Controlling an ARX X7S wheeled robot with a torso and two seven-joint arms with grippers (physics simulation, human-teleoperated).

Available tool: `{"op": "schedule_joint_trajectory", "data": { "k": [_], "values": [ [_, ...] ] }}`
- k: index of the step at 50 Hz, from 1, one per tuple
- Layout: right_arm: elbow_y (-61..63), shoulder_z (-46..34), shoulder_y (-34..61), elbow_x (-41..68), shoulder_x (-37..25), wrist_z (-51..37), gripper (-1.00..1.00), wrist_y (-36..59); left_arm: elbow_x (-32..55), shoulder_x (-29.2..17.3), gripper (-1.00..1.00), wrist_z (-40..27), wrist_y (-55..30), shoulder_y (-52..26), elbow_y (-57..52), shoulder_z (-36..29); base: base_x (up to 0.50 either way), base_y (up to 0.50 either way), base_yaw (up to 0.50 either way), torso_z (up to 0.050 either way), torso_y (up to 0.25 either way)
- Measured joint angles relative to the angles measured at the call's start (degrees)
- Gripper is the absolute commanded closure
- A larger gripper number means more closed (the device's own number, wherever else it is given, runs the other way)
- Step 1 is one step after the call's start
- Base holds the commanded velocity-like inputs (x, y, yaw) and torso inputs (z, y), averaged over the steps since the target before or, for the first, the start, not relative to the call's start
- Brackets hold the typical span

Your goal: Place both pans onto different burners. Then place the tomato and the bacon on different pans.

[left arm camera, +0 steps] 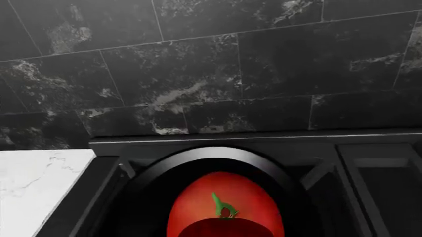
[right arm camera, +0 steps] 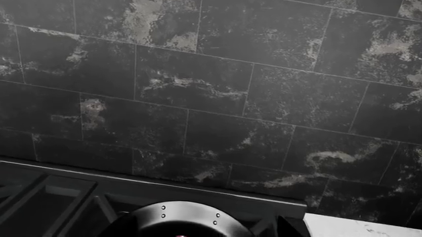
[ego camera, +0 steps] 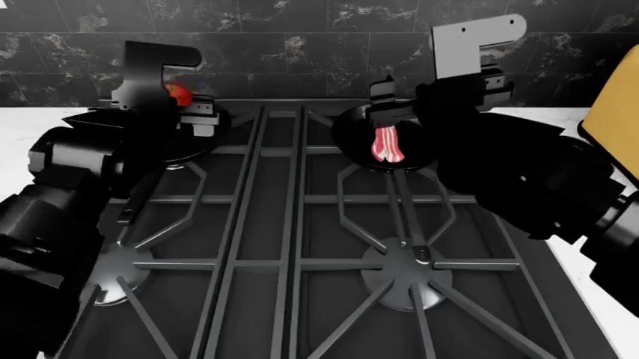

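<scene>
Tomato (left arm camera: 224,210) filled the bottom of the left wrist view, glossy red with a small green stem, seated inside a black pan (left arm camera: 148,173) whose rim curved round it. Behind stood the range's back edge, a patch of white counter (left arm camera: 39,182) and the dark marble wall (left arm camera: 211,74). No fingers showed there, so I could not tell whether that hand was spread or pinching.

From the head view, the left gripper (ego camera: 170,101) hung over the far-left burner with the tomato (ego camera: 179,93) peeping red beside it; the left pan (ego camera: 194,142) was mostly hidden under the arm. Whether the tomato was held or already lying free I could not tell. The right gripper (ego camera: 439,93) hovered over the far-right pan (ego camera: 384,142), where the bacon (ego camera: 387,143) lay as a pink strip with pale streaks, looking loose on the pan floor. That hand's state was hidden too. The two near burners (ego camera: 408,273) sat bare under the grate.

Only the right pan's far rim (right arm camera: 178,217), with rivets, showed in the right wrist view, under the wall.

Both pans seemed placed and both foods in them, so I judged the task nearly done. Doing the last step well would mean parting the fingers fully, then lifting each arm straight up so nothing nudged the round tomato or dragged a pan off its burner.
</scene>
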State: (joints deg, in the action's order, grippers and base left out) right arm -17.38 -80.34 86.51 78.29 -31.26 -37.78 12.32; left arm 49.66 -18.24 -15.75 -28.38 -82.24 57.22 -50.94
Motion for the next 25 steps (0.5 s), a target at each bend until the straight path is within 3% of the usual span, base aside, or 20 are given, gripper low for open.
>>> {"op": "schedule_joint_trajectory", "data": {
  "k": [11,25],
  "values": [
    [-0.6,0.0,-0.4,-0.2,0.2,0.2,-1.00,-0.1,-2.9,4.6,1.00,3.3,3.8,-2.2,11.4,-0.1,0.00,0.00,0.00,0.000,0.001],
    [-1.4,0.0,-0.9,-0.6,0.6,0.5,-1.00,-0.2,-8.4,6.6,1.00,4.7,4.8,-1.9,16.2,5.1,0.00,0.00,0.00,0.000,0.000]
  ]
}}
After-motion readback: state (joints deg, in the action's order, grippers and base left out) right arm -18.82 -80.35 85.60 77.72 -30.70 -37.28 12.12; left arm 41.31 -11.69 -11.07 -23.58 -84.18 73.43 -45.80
